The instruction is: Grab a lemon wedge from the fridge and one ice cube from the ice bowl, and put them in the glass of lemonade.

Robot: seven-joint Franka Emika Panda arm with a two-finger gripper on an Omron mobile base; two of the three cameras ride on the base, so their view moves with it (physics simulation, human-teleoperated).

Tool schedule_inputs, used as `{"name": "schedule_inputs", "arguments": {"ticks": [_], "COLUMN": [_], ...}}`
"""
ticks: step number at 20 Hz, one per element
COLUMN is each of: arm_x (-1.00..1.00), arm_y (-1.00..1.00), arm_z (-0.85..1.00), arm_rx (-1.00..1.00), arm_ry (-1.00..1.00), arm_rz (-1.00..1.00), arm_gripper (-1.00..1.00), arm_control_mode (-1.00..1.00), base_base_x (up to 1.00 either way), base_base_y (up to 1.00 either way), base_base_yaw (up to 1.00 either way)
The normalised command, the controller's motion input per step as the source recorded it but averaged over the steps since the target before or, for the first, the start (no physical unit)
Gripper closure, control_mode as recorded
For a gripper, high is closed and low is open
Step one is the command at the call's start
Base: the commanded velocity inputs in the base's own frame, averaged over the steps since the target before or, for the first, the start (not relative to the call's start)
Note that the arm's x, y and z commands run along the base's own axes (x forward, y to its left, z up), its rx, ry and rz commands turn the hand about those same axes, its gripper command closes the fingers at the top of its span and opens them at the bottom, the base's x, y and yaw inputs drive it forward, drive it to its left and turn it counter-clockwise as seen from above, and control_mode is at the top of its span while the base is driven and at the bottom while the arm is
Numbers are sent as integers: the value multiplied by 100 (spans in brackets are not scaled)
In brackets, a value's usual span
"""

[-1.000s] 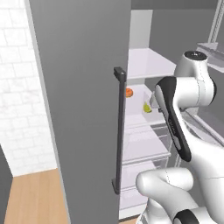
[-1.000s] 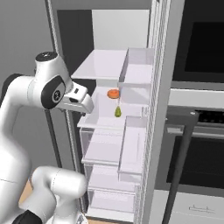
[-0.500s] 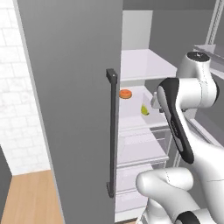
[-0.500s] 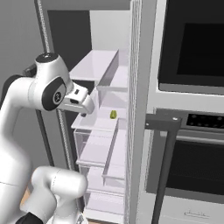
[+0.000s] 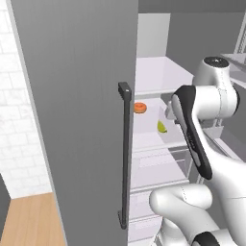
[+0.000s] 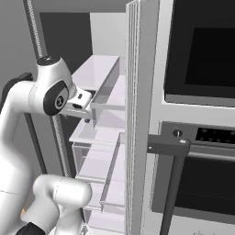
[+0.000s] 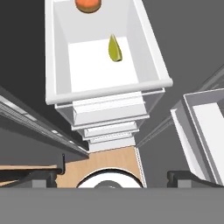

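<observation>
Gripper (image 7: pixel 114 177) fingertips sit wide apart at the bottom of the hand view, spread and empty, facing the open fridge (image 5: pixel 86 96). Beyond them, on a white shelf (image 7: pixel 87 65), lies the lemon wedge (image 7: pixel 115 48), well apart from the fingers, with a flat orange item (image 7: pixel 88 4) farther back. By my judgement the lemon pick is in hand: the next move calls for reaching in over the shelf edge to straddle the wedge.
</observation>
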Motion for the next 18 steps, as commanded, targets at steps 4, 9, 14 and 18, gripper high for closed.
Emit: {"name": "schedule_inputs", "arguments": {"ticks": [4, 9, 14, 18], "arm_x": [-8, 22, 38, 38], "arm_y": [-5, -28, -15, 0], "arm_z": [-20, -51, -63, -68], "arm_rx": [-1, -1, 0, 0], "arm_ry": [1, 0, -1, -2], "arm_rz": [0, 1, 8, 8], "arm_gripper": [-100, -100, -100, -100], "arm_control_mode": [-100, -100, -100, -100], "base_base_x": [0, 0, 0, 0], "base_base_y": [0, 0, 0, 0], "base_base_yaw": [0, 0, 0, 0]}}
